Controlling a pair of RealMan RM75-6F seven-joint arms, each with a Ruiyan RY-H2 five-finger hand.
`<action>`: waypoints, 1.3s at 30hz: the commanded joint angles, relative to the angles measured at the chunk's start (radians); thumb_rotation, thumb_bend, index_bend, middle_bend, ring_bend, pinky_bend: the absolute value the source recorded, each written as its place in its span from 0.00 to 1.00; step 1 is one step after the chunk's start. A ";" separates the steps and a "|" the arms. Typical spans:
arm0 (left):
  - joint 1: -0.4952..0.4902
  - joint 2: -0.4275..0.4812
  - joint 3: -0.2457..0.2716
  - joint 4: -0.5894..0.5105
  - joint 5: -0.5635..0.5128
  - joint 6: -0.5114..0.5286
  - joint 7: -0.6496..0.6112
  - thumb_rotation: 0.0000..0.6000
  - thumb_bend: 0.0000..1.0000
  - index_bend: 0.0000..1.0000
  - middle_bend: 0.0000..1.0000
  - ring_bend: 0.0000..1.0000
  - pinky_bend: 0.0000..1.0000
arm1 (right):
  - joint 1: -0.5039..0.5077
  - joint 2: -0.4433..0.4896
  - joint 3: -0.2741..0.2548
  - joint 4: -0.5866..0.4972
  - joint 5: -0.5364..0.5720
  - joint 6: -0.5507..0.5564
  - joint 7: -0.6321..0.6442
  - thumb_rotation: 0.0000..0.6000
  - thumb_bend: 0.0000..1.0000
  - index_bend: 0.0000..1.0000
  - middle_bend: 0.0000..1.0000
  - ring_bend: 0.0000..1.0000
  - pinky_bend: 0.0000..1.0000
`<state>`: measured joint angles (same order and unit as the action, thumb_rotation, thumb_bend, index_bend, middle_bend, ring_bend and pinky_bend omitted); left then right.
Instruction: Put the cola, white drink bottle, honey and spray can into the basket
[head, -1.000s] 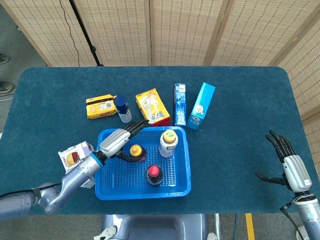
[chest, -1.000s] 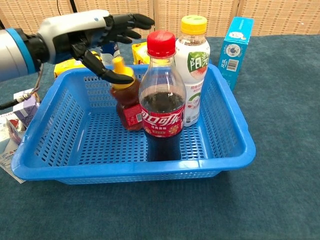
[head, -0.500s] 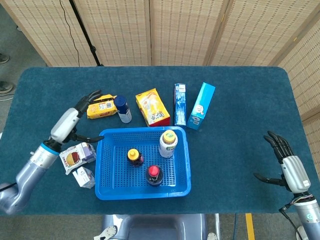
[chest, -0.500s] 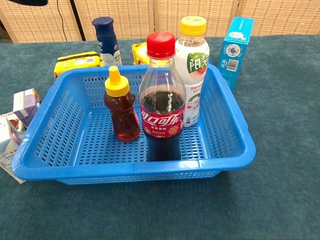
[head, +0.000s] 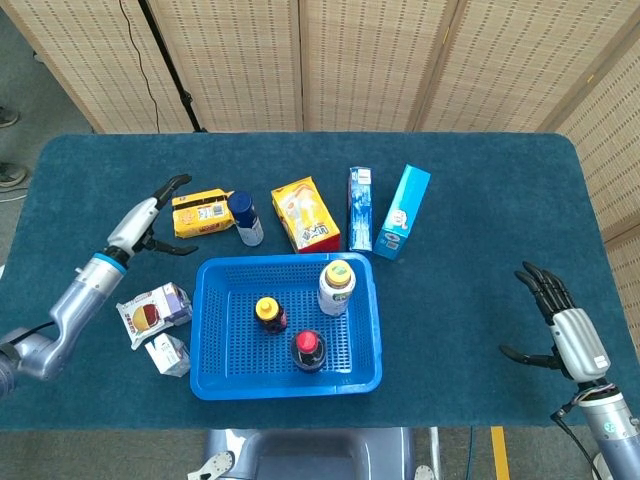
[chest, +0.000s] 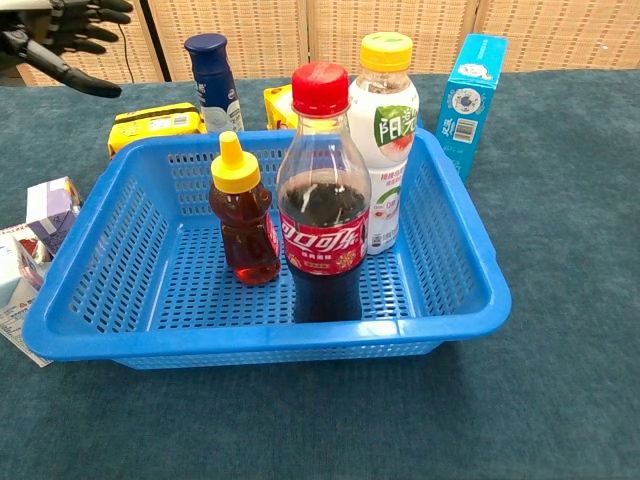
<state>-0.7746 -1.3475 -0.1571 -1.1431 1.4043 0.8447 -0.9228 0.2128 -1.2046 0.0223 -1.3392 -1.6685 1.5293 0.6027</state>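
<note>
The blue basket (head: 365, 320) (chest: 455, 260) holds the cola bottle (head: 308, 350) (chest: 322, 200), the white drink bottle (head: 337, 286) (chest: 385, 140) with a yellow cap, and the honey bottle (head: 269, 312) (chest: 243, 215), all upright. The blue spray can (head: 244, 217) (chest: 211, 68) stands on the table behind the basket. My left hand (head: 150, 218) (chest: 55, 40) hovers open to the left of the can, fingers spread and empty. Far right near the table's front edge, my right hand (head: 555, 320) is open and empty.
A yellow packet (head: 201, 212) lies just left of the can, a yellow box (head: 306, 213) to its right. Two blue cartons (head: 360, 208) (head: 402, 211) stand behind the basket. Small snack boxes (head: 152, 310) (head: 167, 353) lie left of the basket.
My left hand let go of the honey in the basket, drew back left, then moved up toward the yellow packet and spray can. The right hand stayed at about the same height.
</note>
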 joint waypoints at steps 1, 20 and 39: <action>-0.038 -0.043 -0.018 0.028 -0.021 -0.043 -0.004 0.95 0.12 0.00 0.00 0.00 0.00 | 0.001 -0.003 -0.001 0.004 0.003 -0.003 0.001 1.00 0.00 0.00 0.00 0.00 0.00; -0.164 -0.274 -0.125 0.193 -0.164 -0.139 0.188 1.00 0.26 0.00 0.00 0.00 0.19 | 0.005 -0.007 0.005 0.022 0.029 -0.021 0.022 1.00 0.00 0.00 0.00 0.00 0.00; -0.120 -0.306 -0.180 0.175 -0.187 -0.021 0.249 1.00 0.63 0.71 0.45 0.39 0.56 | 0.000 -0.004 0.009 0.030 0.035 -0.012 0.043 1.00 0.00 0.00 0.00 0.00 0.00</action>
<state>-0.9070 -1.6752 -0.3343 -0.9426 1.2037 0.8056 -0.6654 0.2130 -1.2090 0.0309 -1.3089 -1.6335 1.5172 0.6455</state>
